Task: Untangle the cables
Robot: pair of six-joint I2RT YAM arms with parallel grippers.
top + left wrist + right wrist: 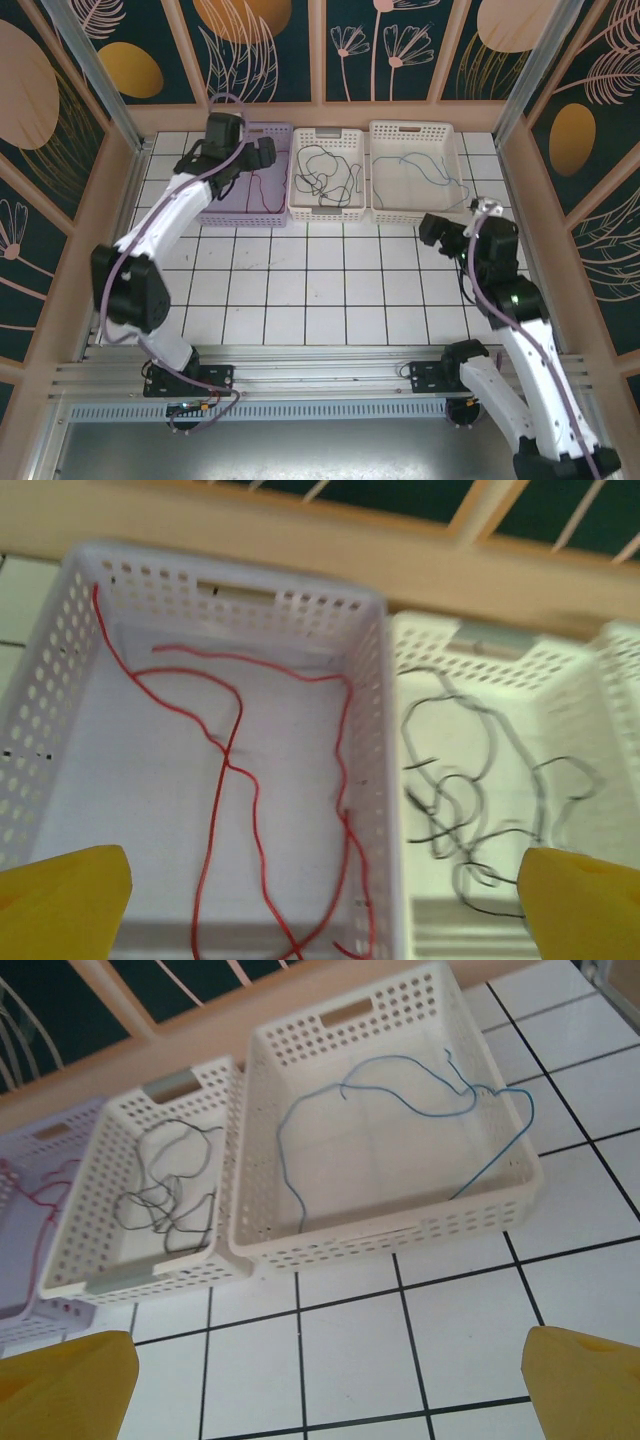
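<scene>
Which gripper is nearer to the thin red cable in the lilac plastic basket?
Left. The left gripper hangs over the lilac basket, above the red cable; the right gripper is far off, over white tiles.

You are looking down on a white-tiled worktop point(330, 290) with dark grout lines, boxed in by a pale wooden frame point(330, 112). Behind it and on both sides stand dark teal wall panels point(425, 45) printed with orange discs and pale line-drawn flowers. Aluminium rails point(320, 365) run along the near edge. The light is even and soft.
</scene>
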